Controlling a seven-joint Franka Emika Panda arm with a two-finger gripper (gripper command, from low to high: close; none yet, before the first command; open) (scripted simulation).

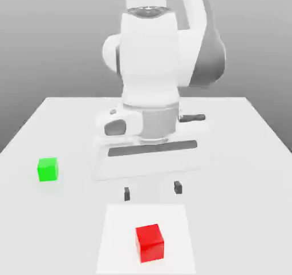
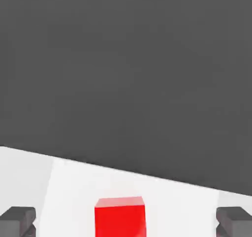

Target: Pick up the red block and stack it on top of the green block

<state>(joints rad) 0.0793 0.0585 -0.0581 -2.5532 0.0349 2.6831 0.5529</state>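
Red block (image 1: pixel 150 243) lay beyond your wide-open, empty gripper (image 1: pixel 153 191), slightly turned; closing without realigning risked a fingertip clipping its corner and knocking it askew.

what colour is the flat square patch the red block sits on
White, a flat patch under the red block; it shows best in the exterior view.

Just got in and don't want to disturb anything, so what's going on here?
The robot arm is holding nothing yet. Its open jaws hover near the red block, which sits on a white patch of the table. The green block stands apart, toward the exterior view's left. The red one is to be stacked on it.
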